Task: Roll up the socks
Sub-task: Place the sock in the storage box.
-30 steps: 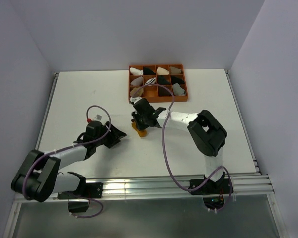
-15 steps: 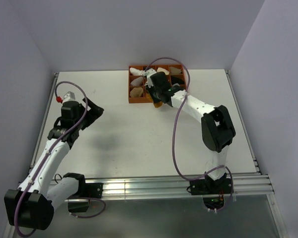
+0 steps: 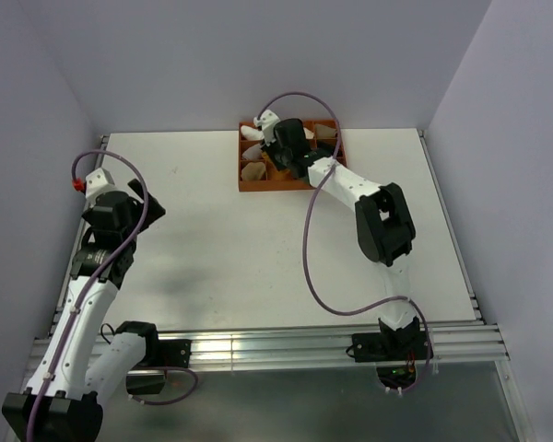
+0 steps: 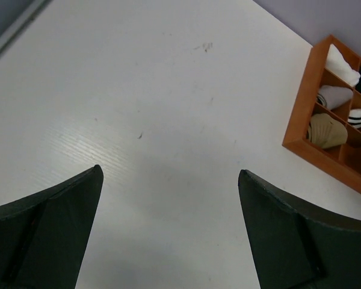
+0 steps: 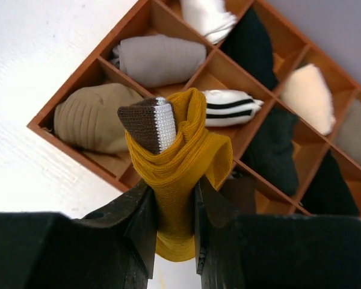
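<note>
A rolled mustard-yellow sock (image 5: 182, 159) with a brown and white striped cuff (image 5: 149, 123) at its top is clamped between my right gripper's (image 5: 173, 194) two fingers. In the right wrist view it hangs over the near compartments of the orange divided box (image 5: 75, 152). From above, my right gripper (image 3: 290, 147) hovers over that box (image 3: 286, 187) at the table's far side, and the sock is hidden under it. My left gripper (image 4: 168, 174) stands wide open over bare table on the left, holding nothing (image 3: 147, 208).
Small rolled bundles fill the box compartments: beige (image 5: 90, 117), grey (image 5: 159, 58), white with black stripes (image 5: 228, 107), black and white ones. The left wrist view shows the box (image 4: 301, 129) at the far right. Grey walls enclose the table.
My right arm carried the yellow sock from the table's middle up over the box. My left arm swung back to the left, rose, and its jaws opened wide.
</note>
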You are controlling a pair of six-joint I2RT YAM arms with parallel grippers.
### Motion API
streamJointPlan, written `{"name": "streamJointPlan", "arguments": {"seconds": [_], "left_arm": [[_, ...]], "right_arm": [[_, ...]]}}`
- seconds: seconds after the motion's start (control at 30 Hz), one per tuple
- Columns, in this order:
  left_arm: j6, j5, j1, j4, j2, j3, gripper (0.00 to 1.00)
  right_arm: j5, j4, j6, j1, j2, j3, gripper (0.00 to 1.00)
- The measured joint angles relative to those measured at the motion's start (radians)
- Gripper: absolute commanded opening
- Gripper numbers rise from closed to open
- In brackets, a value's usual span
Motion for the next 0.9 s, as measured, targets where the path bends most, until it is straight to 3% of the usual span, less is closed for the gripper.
{"name": "streamJointPlan", "arguments": {"seconds": [0.3,0.7,0.9], "left_arm": [[0.018,-0.139,-0.012,0.000,-0.042,-0.049,0.99],[0.025,-0.170,-0.019,0.000,-0.043,-0.061,1.00],[0.025,-0.171,-0.021,0.000,-0.043,-0.061,0.99]], "right_arm": [[-0.061,-0.019,-0.039,-0.030,0.156,0.078,0.00],[-0.059,-0.129,-0.104,-0.048,0.164,0.188,0.00],[-0.090,-0.236,-0.148,-0.056,0.253,0.294,0.00]]}}
